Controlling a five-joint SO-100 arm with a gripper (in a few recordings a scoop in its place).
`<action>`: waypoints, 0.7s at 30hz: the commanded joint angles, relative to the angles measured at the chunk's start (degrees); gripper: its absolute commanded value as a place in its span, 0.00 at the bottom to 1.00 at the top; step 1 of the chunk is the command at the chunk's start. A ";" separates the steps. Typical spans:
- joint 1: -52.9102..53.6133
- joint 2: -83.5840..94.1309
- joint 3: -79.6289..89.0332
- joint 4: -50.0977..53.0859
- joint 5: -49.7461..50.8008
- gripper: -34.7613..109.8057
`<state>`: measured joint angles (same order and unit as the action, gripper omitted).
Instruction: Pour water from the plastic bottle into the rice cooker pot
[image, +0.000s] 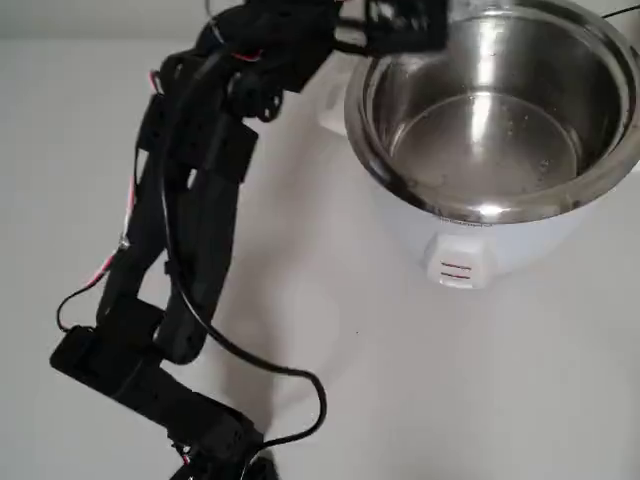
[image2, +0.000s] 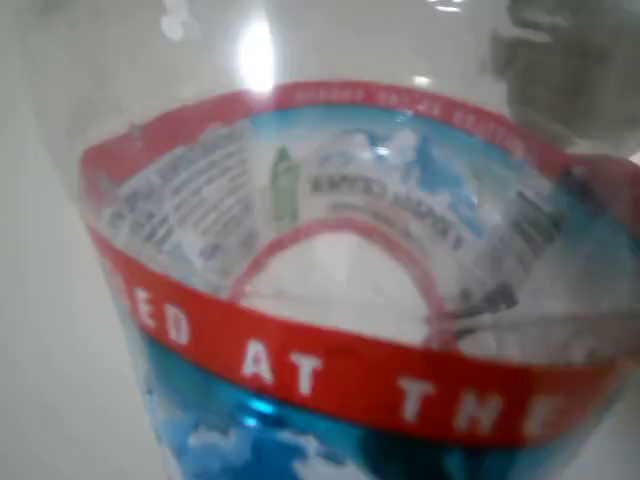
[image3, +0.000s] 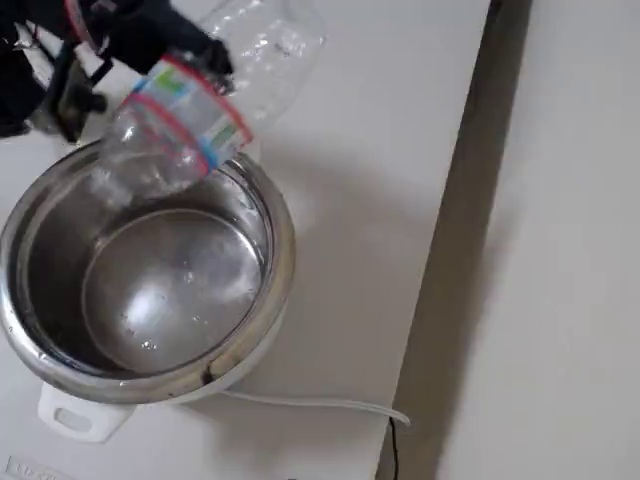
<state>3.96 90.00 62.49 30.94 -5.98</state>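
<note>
**Pour in progress: bottle tipped over the pot, looks mostly drained**

Overhead view. My black arm reaches from the lower left up to the top edge, where the black two-finger gripper (image: 400, 30) sits at the upper-left rim of the large round shiny stainless-steel rice cooker pot (image: 480, 210), which is seated in the white cooker body (image: 455, 255). The picture is blurred up there and I cannot make out the bottle or the jaws. The pot floor shows droplets and a faint sheen; I cannot tell how much water stands in it. The white table (image: 400, 400) looks dry around the cooker.

Wrist view. The small clear ribbed plastic bottle with its red, white and blue label band (image2: 330, 300) sits very close to the lens. I am looking through its clear wall at the label's far side. No fingers are distinguishable, so grip width is not readable here.

Fixed view. The bottle (image3: 200, 110) is tilted, neck end down and left, over the far rim of the pot (image3: 270, 270), base raised to the upper right. The gripper (image3: 175, 45) holds it at about the label. The raised body looks empty and clear. I see no distinct stream. Beads of water lie on the pot floor.

Judgement: pouring is mostly done; what is left is any last draining, righting the bottle and setting it down.
</note>
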 joint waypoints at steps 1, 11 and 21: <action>-6.33 3.25 -4.22 2.64 -33.05 0.29; -21.80 22.50 20.13 -6.24 -70.66 0.28; -26.02 26.54 78.75 -59.77 -83.85 0.29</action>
<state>-21.18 118.83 126.74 -7.82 -87.63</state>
